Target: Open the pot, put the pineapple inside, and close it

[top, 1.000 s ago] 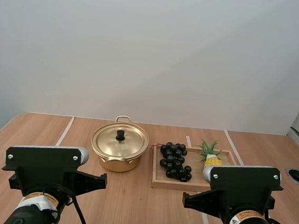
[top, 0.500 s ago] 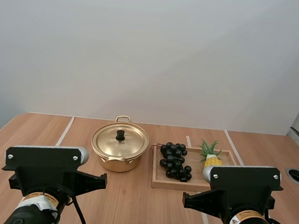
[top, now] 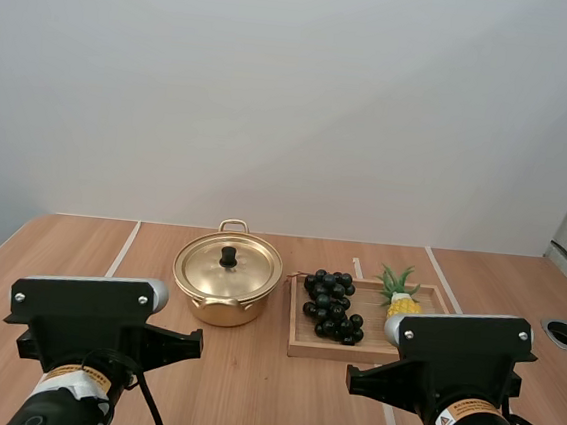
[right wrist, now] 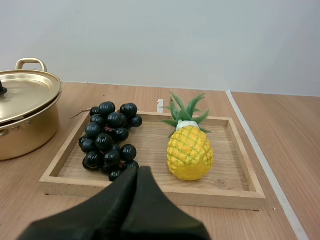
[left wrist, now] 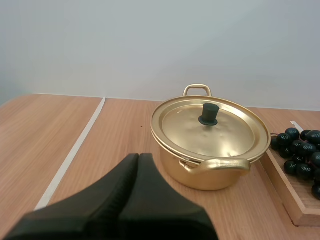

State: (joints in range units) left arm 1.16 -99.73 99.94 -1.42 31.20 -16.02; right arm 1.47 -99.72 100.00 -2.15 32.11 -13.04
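- Left arm [top: 89, 306], lower left, is showing a black block with silver screws.
- Right arm [top: 463, 347], lower right, is wearing an orange-and-white warning label.
- Left gripper [left wrist: 138, 159] and right gripper [right wrist: 137, 170] are showing black fingers.

No word, brand or number can be read. The left arm [top: 87, 319] wears an orange-and-white label [top: 77, 377] and the right arm [top: 461, 355] a matching sticker [top: 469, 410], both with print too small to make out. At the sticker's 8 o'clock end stands a warning triangle [top: 444, 423].
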